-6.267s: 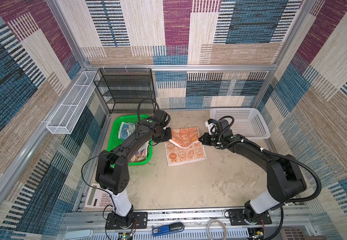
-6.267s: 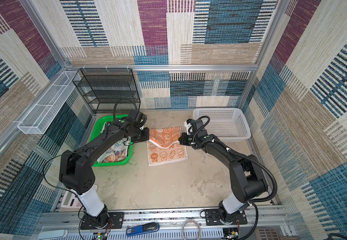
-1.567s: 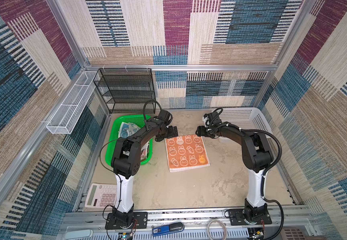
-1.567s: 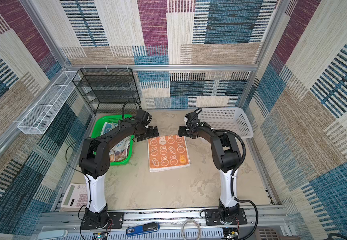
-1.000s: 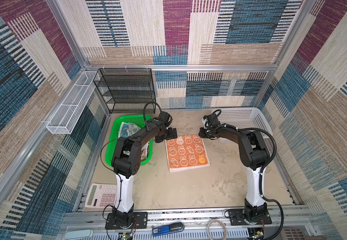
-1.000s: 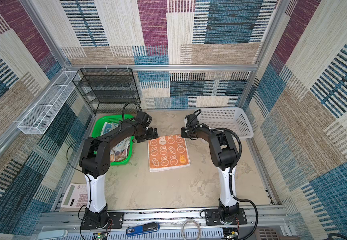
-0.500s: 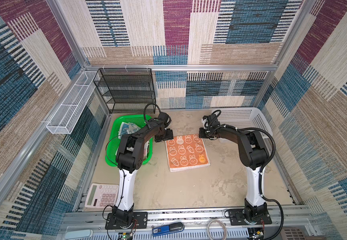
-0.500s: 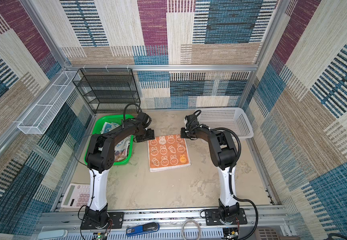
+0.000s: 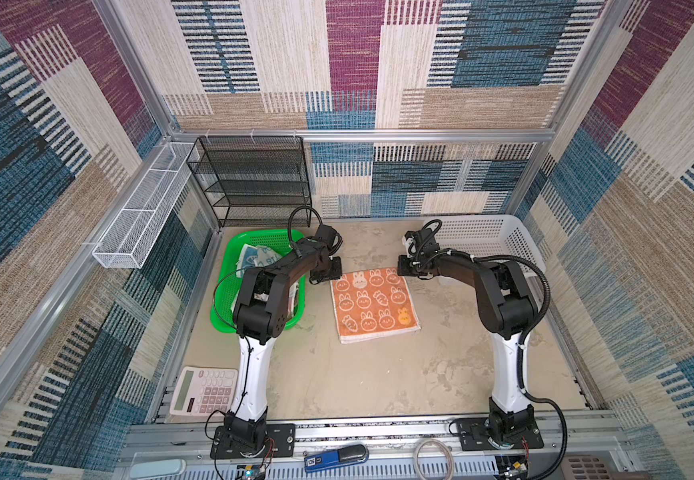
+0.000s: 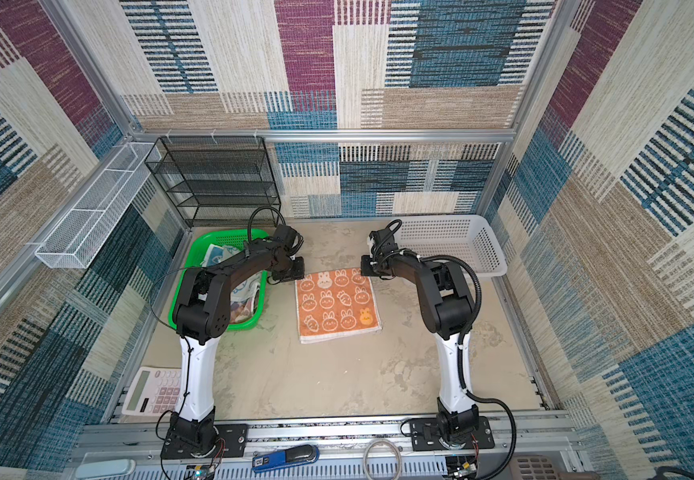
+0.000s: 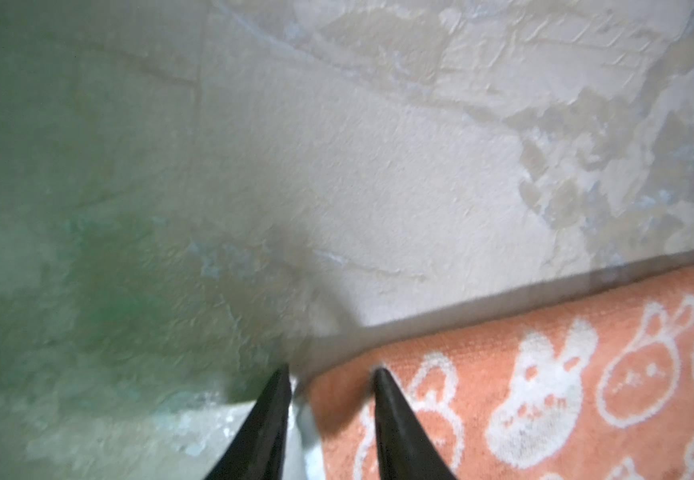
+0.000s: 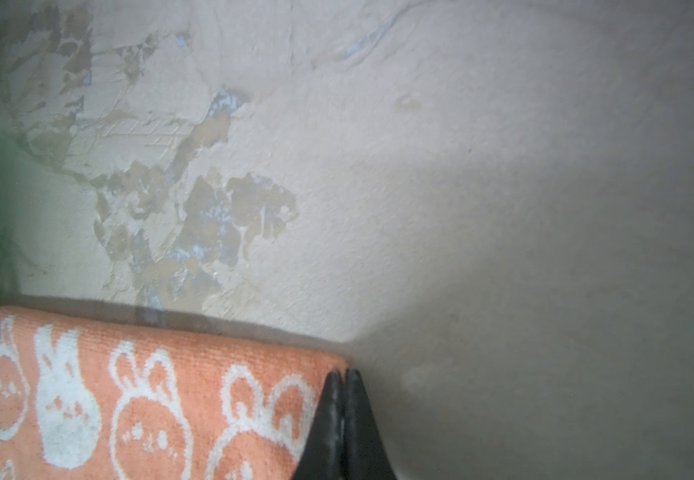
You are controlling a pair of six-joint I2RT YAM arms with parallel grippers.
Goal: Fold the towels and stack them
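Note:
An orange towel (image 9: 374, 305) (image 10: 337, 305) printed with white rabbits lies flat in the middle of the table. My left gripper (image 9: 328, 277) (image 11: 331, 372) is down at its far left corner; the jaws stand a little apart, with the bunched corner of the towel (image 11: 544, 374) between them. At the far right corner my right gripper (image 9: 404, 268) (image 12: 343, 372) is shut on the edge of the towel (image 12: 150, 395), which rides slightly off the table there. More towels (image 9: 256, 257) (image 10: 220, 255) lie crumpled in the green basket, partly hidden by my left arm.
The green basket (image 9: 262, 232) stands at the left and a white plastic basket (image 9: 503, 241) at the back right. A black wire shelf (image 9: 254, 178) is at the back, and a white wire tray (image 9: 142, 212) hangs on the left wall. A calculator (image 9: 204, 390) lies at the front left.
Both grippers have settled onto the towel's far corners. The left jaws have narrowed around the left corner and the right jaws have shut on the right one. The towel has not moved.

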